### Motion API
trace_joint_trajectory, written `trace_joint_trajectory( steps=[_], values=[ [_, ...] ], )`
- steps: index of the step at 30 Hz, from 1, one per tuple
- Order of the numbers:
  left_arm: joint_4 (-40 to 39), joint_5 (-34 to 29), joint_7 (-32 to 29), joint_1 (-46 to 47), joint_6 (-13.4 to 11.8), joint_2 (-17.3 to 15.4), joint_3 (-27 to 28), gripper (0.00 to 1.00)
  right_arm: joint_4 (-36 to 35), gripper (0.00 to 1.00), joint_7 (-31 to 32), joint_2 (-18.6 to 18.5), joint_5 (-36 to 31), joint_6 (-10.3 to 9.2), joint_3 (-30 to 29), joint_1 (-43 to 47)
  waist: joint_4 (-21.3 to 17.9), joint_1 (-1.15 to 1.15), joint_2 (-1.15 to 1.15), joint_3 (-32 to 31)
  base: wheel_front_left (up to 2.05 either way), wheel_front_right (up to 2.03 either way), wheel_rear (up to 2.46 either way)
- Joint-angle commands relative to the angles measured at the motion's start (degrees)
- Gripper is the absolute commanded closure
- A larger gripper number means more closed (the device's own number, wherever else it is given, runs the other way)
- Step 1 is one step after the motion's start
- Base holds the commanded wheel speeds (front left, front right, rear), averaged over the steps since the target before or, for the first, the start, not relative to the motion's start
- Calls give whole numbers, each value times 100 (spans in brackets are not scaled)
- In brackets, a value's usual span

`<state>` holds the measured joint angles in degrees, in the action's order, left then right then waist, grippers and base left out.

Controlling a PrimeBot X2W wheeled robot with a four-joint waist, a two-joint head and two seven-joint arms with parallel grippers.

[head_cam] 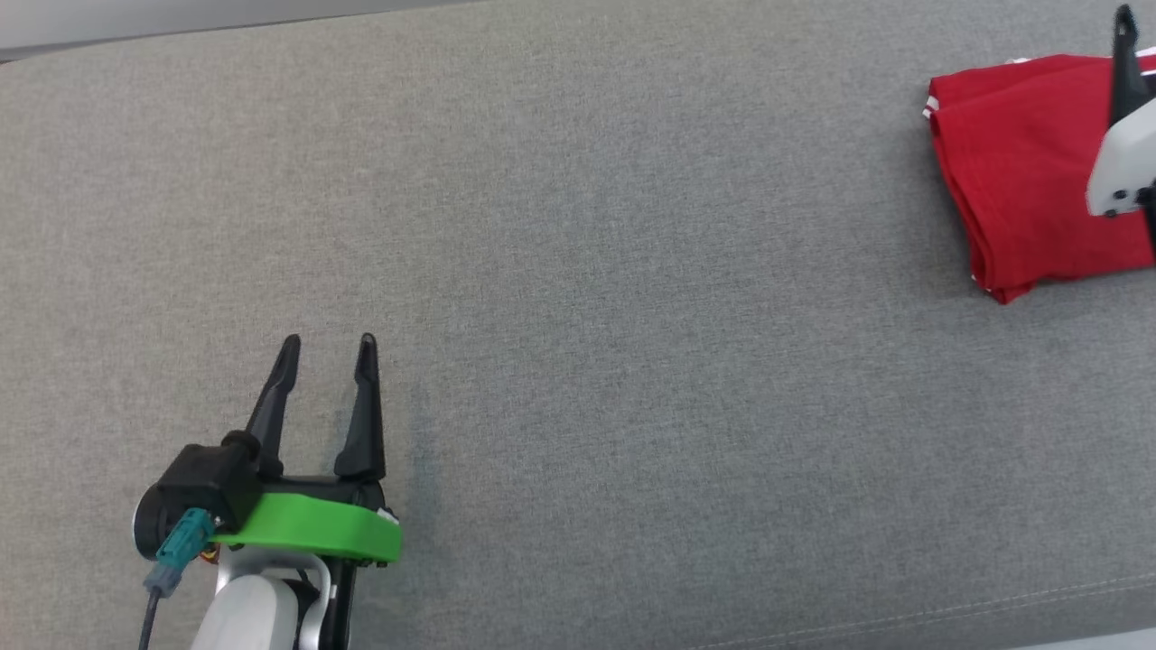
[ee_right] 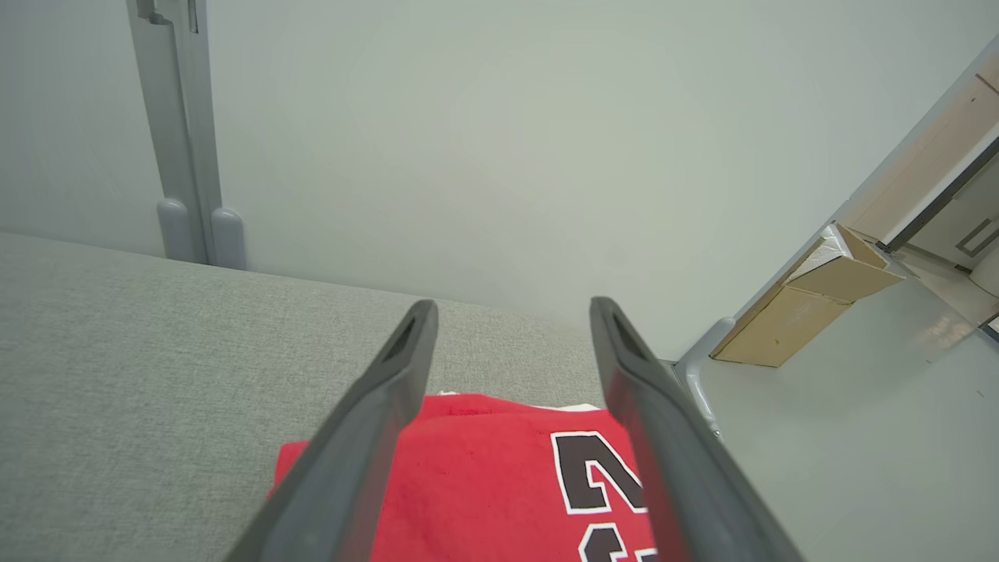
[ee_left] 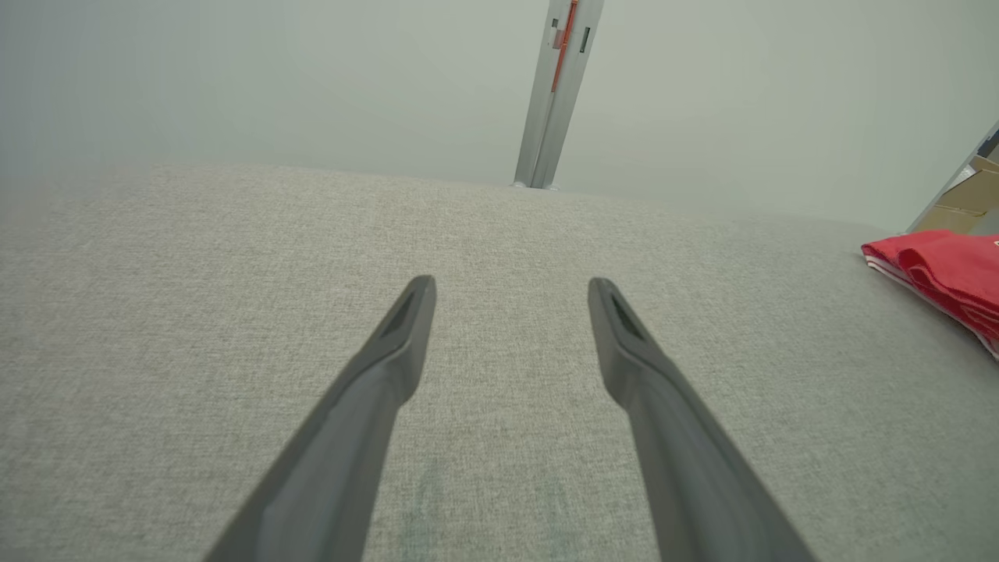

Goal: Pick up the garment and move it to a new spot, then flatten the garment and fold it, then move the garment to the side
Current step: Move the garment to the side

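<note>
A wide grey fabric surface (head_cam: 578,271) stretches across the head view. A folded red garment (head_cam: 1020,171) lies flat at its far right side, close to the surface's right edge. The garment has thin white trim along its folded edges. In the right wrist view its top face carries black numerals outlined in white, partly hidden behind a finger.

The right gripper (ee_right: 513,306) is above the garment, its two long dark fingers spread wide apart with nothing clamped between them. Red cloth shows in the gap beneath them. The fingertips do not touch the cloth. In the head view one dark finger and a pale housing of this gripper overlap the garment's right part.

The left gripper (head_cam: 330,341) is at the lower left of the head view, well apart from the garment, over bare grey fabric. Its fingers also stand apart and hold nothing. A bright green band (head_cam: 316,528) wraps its wrist.

Beyond the surface, the wrist views show a pale wall, an upright grey metal post (ee_left: 554,94) and a tan cardboard box (ee_right: 812,312) off to the right.
</note>
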<state>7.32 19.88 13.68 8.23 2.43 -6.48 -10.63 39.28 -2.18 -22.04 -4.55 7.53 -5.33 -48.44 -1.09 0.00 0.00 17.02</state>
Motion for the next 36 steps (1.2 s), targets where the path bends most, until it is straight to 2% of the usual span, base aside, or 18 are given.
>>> trace_joint_trajectory(
  steps=[1,9,19,26,36],
  values=[
    [45,57,45,97,-58,-20,101,0,-65,0,-87,139,131,-9,113,182,-101,0,0,-283,0,0,0],
    [446,256,122,-37,-166,31,451,0,-474,0,-526,919,645,-9,429,1052,-112,0,0,-917,0,0,0],
    [779,407,153,-484,-129,122,747,0,-1199,0,-967,1725,697,-9,460,2482,-31,0,0,-1419,0,0,0],
    [870,169,155,-795,-256,117,781,0,-1819,0,-1108,1899,676,-9,513,3423,13,0,0,-1633,0,0,0],
    [735,-1,152,-1081,-283,211,831,0,-2261,0,-1225,1909,1340,-9,941,4277,34,0,0,-1767,0,0,0]
  ],
)
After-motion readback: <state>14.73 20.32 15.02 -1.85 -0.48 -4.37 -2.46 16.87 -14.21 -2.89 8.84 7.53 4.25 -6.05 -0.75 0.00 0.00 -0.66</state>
